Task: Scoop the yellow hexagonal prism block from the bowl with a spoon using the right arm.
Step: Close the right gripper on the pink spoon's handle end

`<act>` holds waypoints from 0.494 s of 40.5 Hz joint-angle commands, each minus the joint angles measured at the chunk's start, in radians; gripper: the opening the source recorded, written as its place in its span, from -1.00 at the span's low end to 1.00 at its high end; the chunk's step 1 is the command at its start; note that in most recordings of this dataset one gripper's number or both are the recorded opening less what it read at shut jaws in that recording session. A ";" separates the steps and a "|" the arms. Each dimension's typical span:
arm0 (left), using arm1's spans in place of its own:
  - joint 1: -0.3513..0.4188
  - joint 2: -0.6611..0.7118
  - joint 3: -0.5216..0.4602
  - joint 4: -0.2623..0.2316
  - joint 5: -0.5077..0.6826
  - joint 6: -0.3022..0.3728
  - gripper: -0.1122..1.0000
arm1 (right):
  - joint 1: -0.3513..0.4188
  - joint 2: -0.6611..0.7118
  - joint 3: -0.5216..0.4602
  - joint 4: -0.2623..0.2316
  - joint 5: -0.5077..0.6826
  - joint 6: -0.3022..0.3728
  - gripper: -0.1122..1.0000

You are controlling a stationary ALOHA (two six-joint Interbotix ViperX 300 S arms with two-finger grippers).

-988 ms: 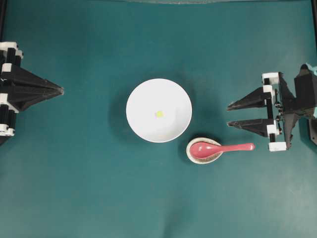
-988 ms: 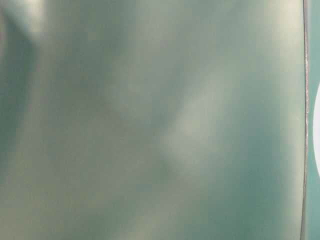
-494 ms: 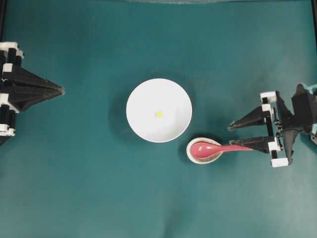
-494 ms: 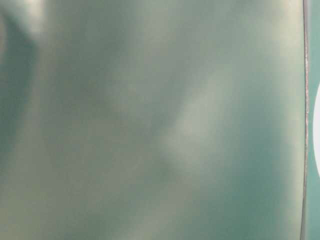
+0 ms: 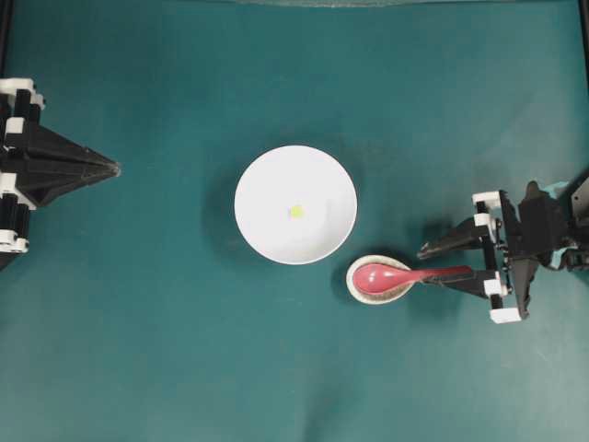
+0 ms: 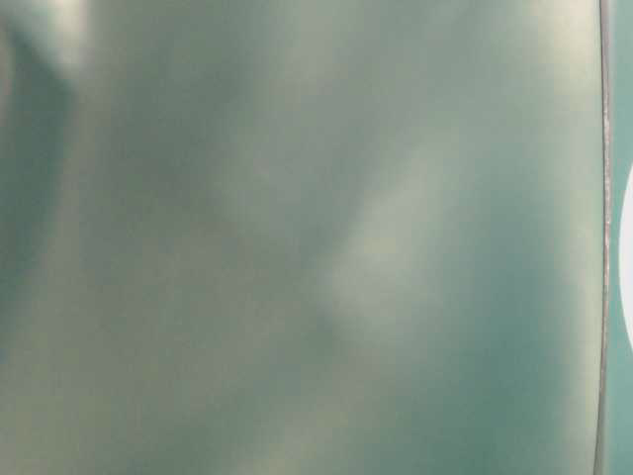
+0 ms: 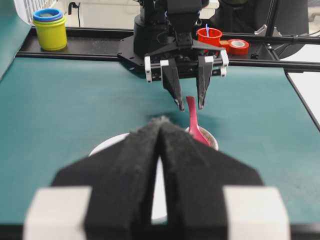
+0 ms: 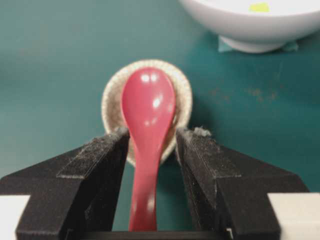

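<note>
The white bowl [image 5: 267, 184] stands mid-table with the tiny yellow block [image 5: 295, 211] inside; both also show in the right wrist view, the bowl [image 8: 250, 25] and the block [image 8: 259, 7]. The pink-red spoon [image 5: 405, 275] lies with its scoop on the speckled spoon rest [image 5: 353, 284] and its handle pointing right. My right gripper [image 5: 425, 266] is open and straddles the handle; in the right wrist view [image 8: 151, 137] the spoon [image 8: 147, 107] runs between the fingers with a gap on the right side. My left gripper [image 5: 115, 168] is shut and empty at the far left.
In the left wrist view, stacked yellow and blue cups [image 7: 50, 30], a red cup [image 7: 208, 35] and a tape roll [image 7: 238, 45] stand beyond the table's far edge. The table-level view is a blur of green.
My right gripper has moved down and toward the front of the table, its fingers have stayed open, and it now straddles the spoon handle. The left arm, bowl and spoon have not moved.
</note>
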State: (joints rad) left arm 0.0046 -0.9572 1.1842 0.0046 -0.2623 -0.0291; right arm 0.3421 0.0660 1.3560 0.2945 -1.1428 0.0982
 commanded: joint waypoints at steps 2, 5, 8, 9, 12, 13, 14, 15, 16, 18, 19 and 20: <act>0.002 0.008 -0.021 0.000 -0.003 -0.006 -0.81 | 0.015 0.031 -0.020 0.008 -0.021 0.011 0.10; 0.002 0.008 -0.021 0.000 -0.003 -0.008 -0.81 | 0.023 0.052 -0.025 0.012 -0.021 0.025 0.10; 0.002 0.008 -0.021 0.002 -0.003 -0.008 -0.81 | 0.028 0.071 -0.026 0.014 -0.021 0.034 0.10; 0.002 0.008 -0.021 0.002 -0.003 -0.006 -0.81 | 0.029 0.074 -0.029 0.014 -0.023 0.034 0.10; 0.002 0.008 -0.021 0.003 -0.003 -0.006 -0.81 | 0.040 0.089 -0.032 0.018 -0.029 0.034 0.10; 0.002 0.008 -0.021 0.003 -0.003 -0.006 -0.81 | 0.041 0.094 -0.032 0.020 -0.031 0.034 0.10; 0.002 0.008 -0.021 0.003 -0.003 -0.006 -0.81 | 0.044 0.098 -0.034 0.021 -0.032 0.034 0.10; 0.002 0.008 -0.021 0.005 -0.003 -0.006 -0.81 | 0.046 0.101 -0.034 0.021 -0.032 0.034 0.10; 0.002 0.008 -0.021 0.003 -0.003 -0.006 -0.81 | 0.046 0.104 -0.034 0.023 -0.032 0.035 0.10; 0.002 0.008 -0.021 0.005 -0.003 -0.006 -0.81 | 0.048 0.110 -0.035 0.028 -0.032 0.034 0.10; 0.002 0.008 -0.021 0.005 -0.003 -0.006 -0.81 | 0.049 0.114 -0.035 0.029 -0.032 0.034 0.10; 0.002 0.008 -0.021 0.005 -0.003 -0.006 -0.81 | 0.049 0.115 -0.035 0.031 -0.032 0.034 0.10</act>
State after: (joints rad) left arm 0.0031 -0.9572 1.1842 0.0061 -0.2608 -0.0353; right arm 0.3866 0.1841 1.3269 0.3175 -1.1643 0.1304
